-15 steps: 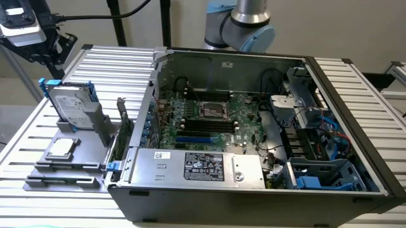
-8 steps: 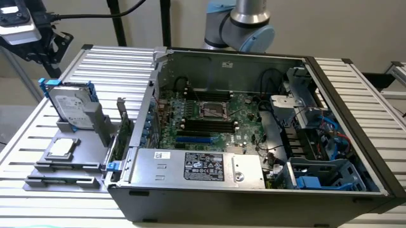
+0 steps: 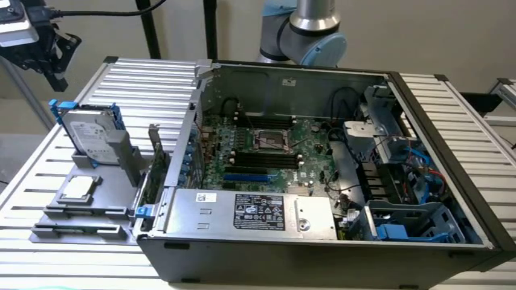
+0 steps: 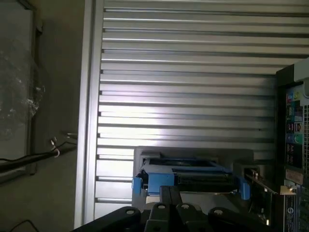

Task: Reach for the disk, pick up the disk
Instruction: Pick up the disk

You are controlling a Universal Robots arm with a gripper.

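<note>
We take this for a robotics lab or test workshop. An opened desktop computer case [image 3: 322,266] lies on a ribbed aluminium bench [image 3: 137,78], with a robot arm [image 3: 310,27] rising behind it.

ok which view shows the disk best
The exterior view: the disk stands on edge in a grey holder, with its labelled face and blue bracket in plain sight. The wrist view shows the disk edge-on, mostly the blue bracket, with the label hidden.
</note>
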